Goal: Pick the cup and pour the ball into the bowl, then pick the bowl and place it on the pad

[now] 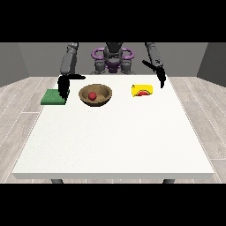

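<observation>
On the white table (114,141), ringed by pale plank flooring and grey walls, the wooden bowl (95,95) at 11 o'clock holds a red ball (92,96). At 1 o'clock the yellow cup (141,90) lies tipped, a red watermelon slice printed on its outside. At 10 o'clock is the green pad (53,97).

Over the pad hangs the hand at the view's left (64,86), fingers pointing down, thumb out. Beside the cup hovers the hand at the view's right (160,78), fingers straight, holding nothing.

One table (114,145) carries one wooden bowl (95,95), one yellow cup (142,90) lying on its side, and one green pad (54,97). One red ball shows, in the bowl. Two black hands: one (64,87) at the view's left, one (160,76) at its right.
</observation>
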Motion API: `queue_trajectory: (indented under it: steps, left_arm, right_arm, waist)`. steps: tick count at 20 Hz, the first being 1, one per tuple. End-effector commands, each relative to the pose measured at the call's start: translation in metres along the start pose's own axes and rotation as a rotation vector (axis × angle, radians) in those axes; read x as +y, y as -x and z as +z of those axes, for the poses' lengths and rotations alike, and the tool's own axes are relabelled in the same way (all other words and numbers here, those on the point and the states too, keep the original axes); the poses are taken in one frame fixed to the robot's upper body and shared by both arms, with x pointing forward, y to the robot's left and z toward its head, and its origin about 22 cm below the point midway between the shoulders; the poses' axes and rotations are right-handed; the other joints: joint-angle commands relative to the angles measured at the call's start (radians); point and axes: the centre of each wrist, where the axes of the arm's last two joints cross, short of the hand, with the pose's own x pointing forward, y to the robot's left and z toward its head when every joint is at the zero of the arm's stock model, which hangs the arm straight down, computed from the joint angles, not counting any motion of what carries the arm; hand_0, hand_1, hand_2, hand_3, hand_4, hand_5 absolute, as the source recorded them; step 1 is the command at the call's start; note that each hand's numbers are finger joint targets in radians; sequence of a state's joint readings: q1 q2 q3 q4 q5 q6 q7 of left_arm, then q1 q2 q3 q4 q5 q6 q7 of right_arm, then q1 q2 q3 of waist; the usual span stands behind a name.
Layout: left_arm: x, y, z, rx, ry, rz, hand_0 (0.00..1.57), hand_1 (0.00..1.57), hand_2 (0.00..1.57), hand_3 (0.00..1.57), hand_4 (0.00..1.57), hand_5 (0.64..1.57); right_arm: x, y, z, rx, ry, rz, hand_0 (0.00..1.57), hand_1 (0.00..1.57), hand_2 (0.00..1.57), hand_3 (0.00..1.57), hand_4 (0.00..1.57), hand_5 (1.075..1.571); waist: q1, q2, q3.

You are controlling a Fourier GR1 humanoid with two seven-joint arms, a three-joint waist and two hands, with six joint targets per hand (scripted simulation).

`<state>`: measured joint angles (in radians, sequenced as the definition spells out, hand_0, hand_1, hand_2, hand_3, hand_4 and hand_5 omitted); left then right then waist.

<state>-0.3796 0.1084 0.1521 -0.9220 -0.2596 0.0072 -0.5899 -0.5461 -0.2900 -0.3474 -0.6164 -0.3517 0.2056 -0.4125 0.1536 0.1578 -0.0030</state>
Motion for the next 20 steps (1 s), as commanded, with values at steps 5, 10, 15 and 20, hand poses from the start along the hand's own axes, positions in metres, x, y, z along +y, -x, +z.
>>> queue_trajectory:
  steps: [5, 10, 15, 20]
  left_arm:
    - [0.008, -0.012, 0.002, -0.028, 0.029, 0.002, 0.00, 0.00, 0.00, 0.00, 0.00, 0.688]
    - [0.011, -0.042, -0.027, -0.135, 0.014, -0.009, 0.00, 0.00, 0.00, 0.00, 0.00, 0.701]
    - [0.012, -0.071, -0.040, -0.198, 0.050, -0.009, 0.00, 0.00, 0.00, 0.00, 0.00, 0.684]
    - [-0.006, -0.080, -0.049, -0.273, 0.135, -0.010, 0.00, 0.00, 0.00, 0.00, 0.00, 0.708]
  right_arm:
    - [0.023, 0.044, 0.018, 0.075, 0.044, -0.044, 0.00, 0.00, 0.00, 0.00, 0.00, 1.571]
    - [0.035, 0.024, -0.009, 0.011, 0.056, -0.081, 0.00, 0.00, 0.00, 0.00, 0.00, 1.569]
    - [0.028, 0.021, -0.011, -0.015, 0.134, -0.072, 0.00, 0.00, 0.00, 0.00, 0.00, 1.571]
    - [-0.019, 0.055, 0.044, 0.220, 0.162, 0.443, 1.57, 1.57, 1.57, 1.57, 1.08, 1.538]
  waist:
    - [0.027, 0.013, 0.0036]
    - [0.053, 0.117, 0.0037]
    - [0.106, 0.155, 0.0043]
    - [0.201, 0.217, -0.0029]
